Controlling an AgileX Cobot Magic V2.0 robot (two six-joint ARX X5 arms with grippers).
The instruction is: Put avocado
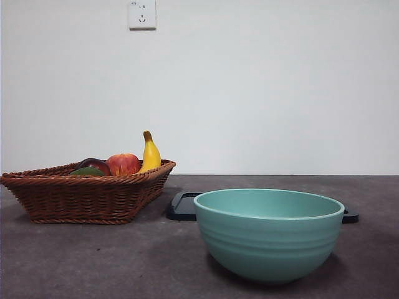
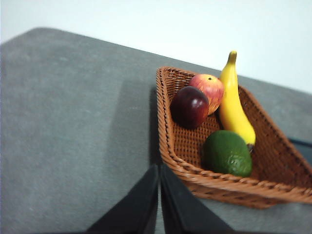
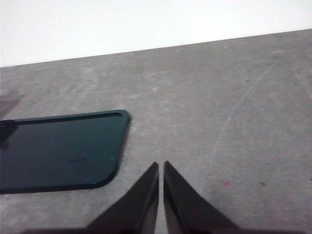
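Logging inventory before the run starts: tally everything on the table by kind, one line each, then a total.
Avocado: 1
Maroon fruit: 1
Apple: 1
Banana: 1
Wicker basket: 1
Teal bowl: 1
Dark tray: 1
Total: 7, four of them fruits lying in the basket.

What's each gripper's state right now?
Left gripper: closed, empty, near the basket with the avocado.
Right gripper: closed, empty, over bare table beside the dark tray.
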